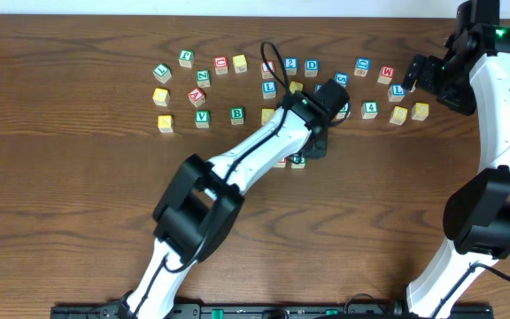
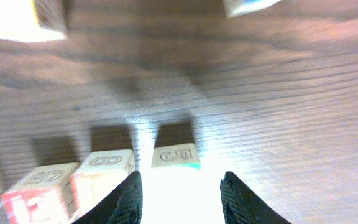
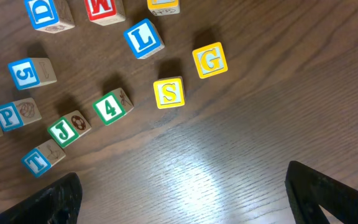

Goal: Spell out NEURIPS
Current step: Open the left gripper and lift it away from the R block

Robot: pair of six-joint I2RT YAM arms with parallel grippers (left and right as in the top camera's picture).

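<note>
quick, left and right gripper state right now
Left gripper: partly open, nothing held; a letter block sits just past its tips.
Right gripper: wide open, empty.

The left arm [image 1: 255, 146] hides most of the cubes [image 1: 297, 161] under it.

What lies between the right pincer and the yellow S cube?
Nothing: only bare table separates the right pincer from the S cube, in the right wrist view.
</note>
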